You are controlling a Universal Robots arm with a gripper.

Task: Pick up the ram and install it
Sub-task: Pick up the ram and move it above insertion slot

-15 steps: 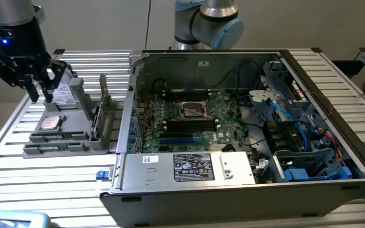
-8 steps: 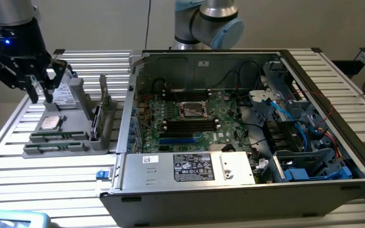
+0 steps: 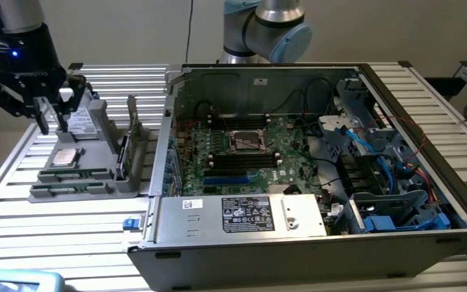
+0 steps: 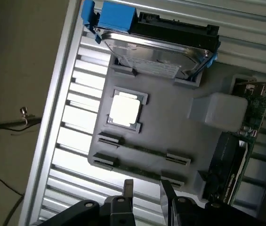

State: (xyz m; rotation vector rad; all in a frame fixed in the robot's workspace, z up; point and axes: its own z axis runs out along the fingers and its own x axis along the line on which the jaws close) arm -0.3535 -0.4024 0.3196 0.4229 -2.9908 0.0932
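Exterior view: the task is at its start. The gripper (image 3: 53, 125) hangs at the upper left of the frame over a grey parts tray (image 3: 43, 196) on the slatted metal desk (image 3: 55, 240). Its fingers are spread and hold nothing. The ram (image 3: 65, 175), a thin green stick, lies in clips low in the tray, just in front of a square processor (image 3: 63, 157). A second stick (image 3: 59, 190) lies parallel, just beside it. The open computer case (image 3: 298, 243) takes up the centre and right. On its motherboard (image 3: 242, 152) the long black memory slots (image 3: 242, 160) sit above and below the processor socket (image 3: 245, 141). I judge that the pick-up and the installation are both not yet done.

Wrist view: the gripper (image 4: 147, 187) has a clear gap between its two fingers (image 4: 128, 188) and nothing between them. The ram (image 4: 142, 149) is a long, narrow, dark green strip held at each end by a grey clip, apart from the gripper. The second stick (image 4: 137, 170) lies between the ram and the fingers. The processor (image 4: 124, 109) rests in its recess on the ram's far side. Beyond it, a hard drive (image 4: 156, 52) stands on edge at the tray's (image 4: 170, 127) far end.
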